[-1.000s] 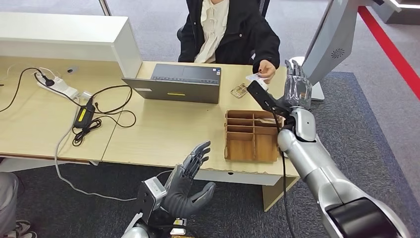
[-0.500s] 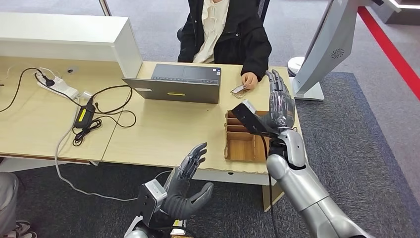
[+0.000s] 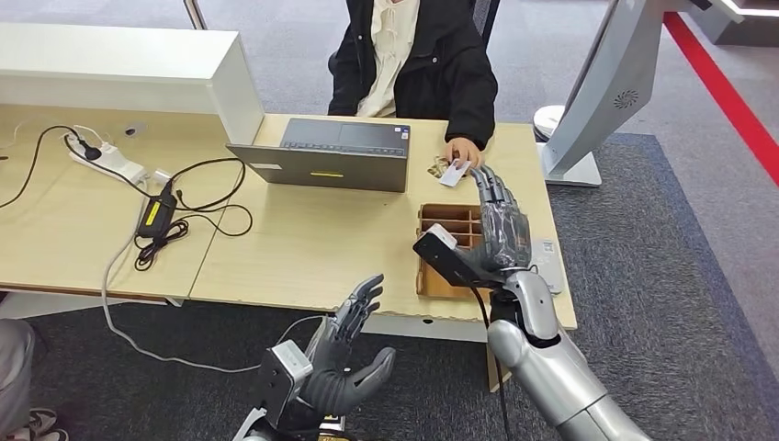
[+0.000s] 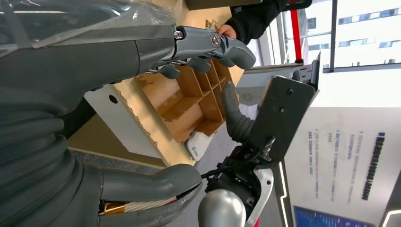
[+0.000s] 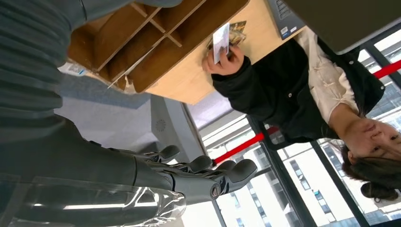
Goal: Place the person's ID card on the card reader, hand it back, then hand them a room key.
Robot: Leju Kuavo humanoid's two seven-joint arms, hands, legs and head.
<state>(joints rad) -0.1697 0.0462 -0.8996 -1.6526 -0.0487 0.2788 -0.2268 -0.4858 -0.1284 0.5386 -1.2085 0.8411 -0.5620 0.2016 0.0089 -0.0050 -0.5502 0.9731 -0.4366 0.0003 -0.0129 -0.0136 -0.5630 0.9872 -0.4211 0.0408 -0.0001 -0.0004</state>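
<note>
The right hand holds nothing: its dark fingers are straight and slightly apart, raised above the brown wooden divided tray. Just beyond the fingertips, the seated person's hand pinches the small white ID card upright by its edge over the light wooden desk, having just got it back from the robot. Which object is the card reader cannot be told. The silver right forearm rises steeply from below, palm facing the person. The left hand hovers in front of the desk's near edge, well back from the card, empty, with fingers spread and thumb out, seemingly waiting. Farther off sits a grey open laptop.
</note>
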